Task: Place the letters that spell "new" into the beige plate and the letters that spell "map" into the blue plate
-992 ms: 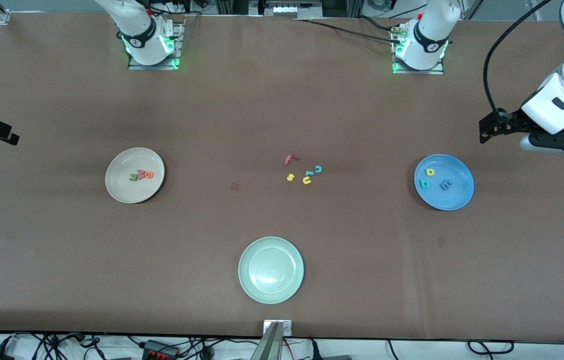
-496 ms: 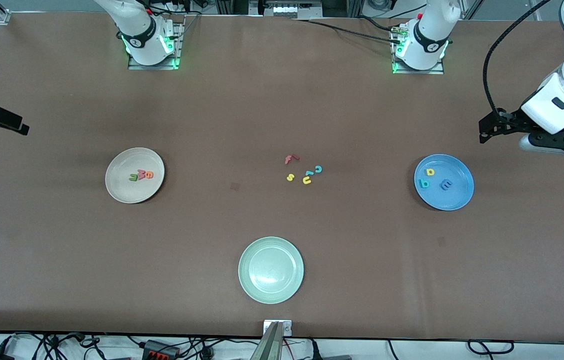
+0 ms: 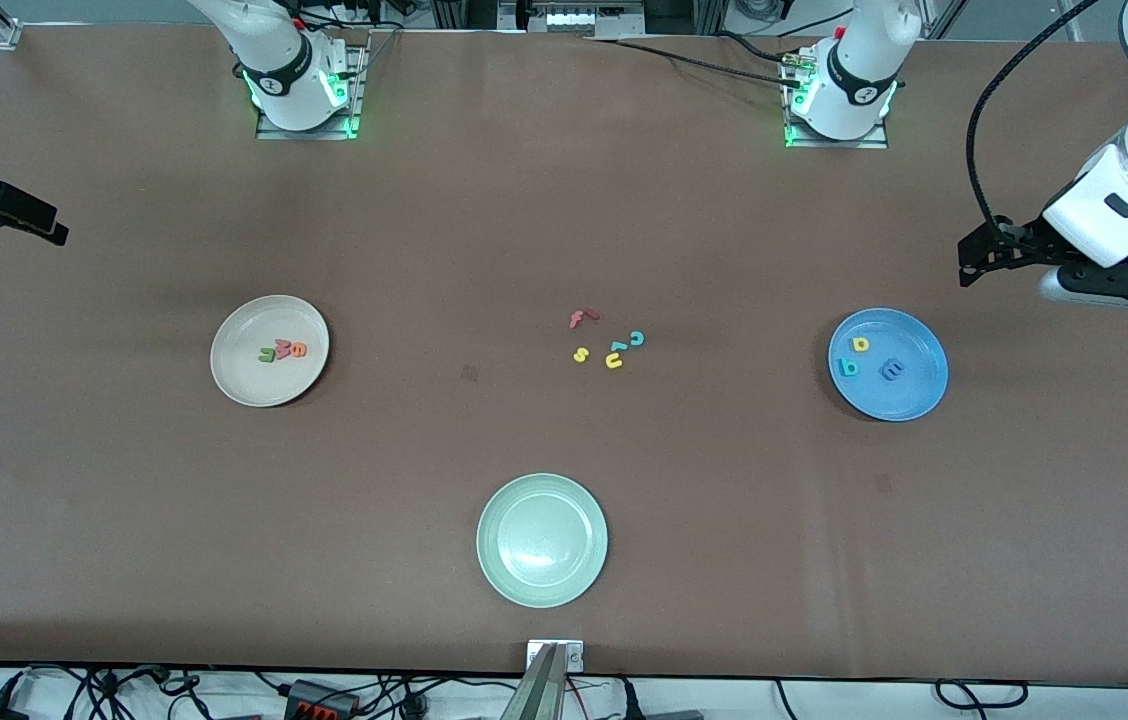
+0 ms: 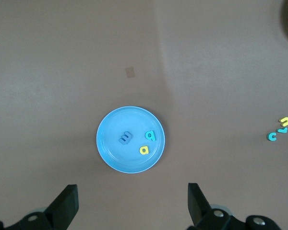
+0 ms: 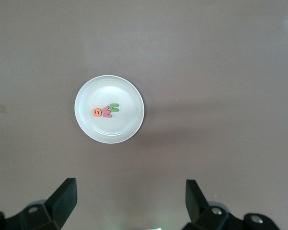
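Since a second ago your right gripper (image 3: 44,228) has drifted up and inward at its end of the table, fingers spread, empty. Your left gripper (image 3: 974,262) waits wide apart above the table near the blue plate (image 3: 914,395), which holds the map letters (image 3: 869,357). You have the beige plate (image 3: 244,380) carrying the new letters (image 3: 284,350) (touching in a row). Spare letters (image 3: 609,340) lie mid-table

Brown table (image 3: 564,200) bears three plates (image 3: 542,540), loose letters (image 3: 608,340).
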`<state>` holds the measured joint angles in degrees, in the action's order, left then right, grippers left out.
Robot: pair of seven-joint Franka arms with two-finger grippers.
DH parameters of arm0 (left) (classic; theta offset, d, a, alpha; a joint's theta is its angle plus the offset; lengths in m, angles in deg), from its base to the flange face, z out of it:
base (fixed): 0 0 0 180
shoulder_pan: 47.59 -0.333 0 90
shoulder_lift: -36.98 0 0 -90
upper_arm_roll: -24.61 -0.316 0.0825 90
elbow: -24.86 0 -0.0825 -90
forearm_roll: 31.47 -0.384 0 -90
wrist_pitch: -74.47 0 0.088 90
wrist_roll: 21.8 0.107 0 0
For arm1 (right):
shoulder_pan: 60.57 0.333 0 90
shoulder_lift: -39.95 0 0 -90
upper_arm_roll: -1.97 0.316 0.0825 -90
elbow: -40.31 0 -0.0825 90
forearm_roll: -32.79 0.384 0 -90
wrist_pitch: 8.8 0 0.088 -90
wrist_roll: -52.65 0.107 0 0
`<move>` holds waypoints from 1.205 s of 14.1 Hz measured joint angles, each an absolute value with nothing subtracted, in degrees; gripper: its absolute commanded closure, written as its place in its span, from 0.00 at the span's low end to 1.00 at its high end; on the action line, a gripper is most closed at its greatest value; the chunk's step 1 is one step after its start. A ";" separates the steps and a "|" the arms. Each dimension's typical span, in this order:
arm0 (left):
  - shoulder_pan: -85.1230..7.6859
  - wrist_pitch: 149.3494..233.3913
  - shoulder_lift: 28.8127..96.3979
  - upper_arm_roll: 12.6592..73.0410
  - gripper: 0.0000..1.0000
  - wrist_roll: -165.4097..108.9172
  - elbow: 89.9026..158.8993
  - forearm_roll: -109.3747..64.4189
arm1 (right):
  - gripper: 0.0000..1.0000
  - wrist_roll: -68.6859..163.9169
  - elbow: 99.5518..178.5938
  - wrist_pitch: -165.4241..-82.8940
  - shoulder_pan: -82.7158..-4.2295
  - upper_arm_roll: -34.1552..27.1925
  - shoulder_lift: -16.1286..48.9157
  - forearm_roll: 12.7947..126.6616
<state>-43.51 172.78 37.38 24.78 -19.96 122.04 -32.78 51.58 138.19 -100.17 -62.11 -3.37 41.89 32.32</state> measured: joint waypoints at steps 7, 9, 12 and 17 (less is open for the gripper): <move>-43.22 172.78 37.38 24.78 0.00 -19.96 122.03 -32.78 | 0.00 50.91 138.19 -100.17 -62.04 -3.37 42.18 32.20; -43.12 172.78 37.38 24.78 0.00 -19.96 122.01 -32.78 | 0.00 50.75 138.19 -100.18 -62.03 -3.37 42.35 32.20; -43.05 172.78 37.38 24.78 0.00 -19.96 121.97 -32.78 | 0.00 50.64 138.19 -100.26 -62.00 -3.37 42.69 32.14; -42.95 172.78 37.38 24.78 0.00 -19.96 121.93 -32.78 | 0.00 50.59 138.19 -100.36 -62.00 -3.38 42.85 31.91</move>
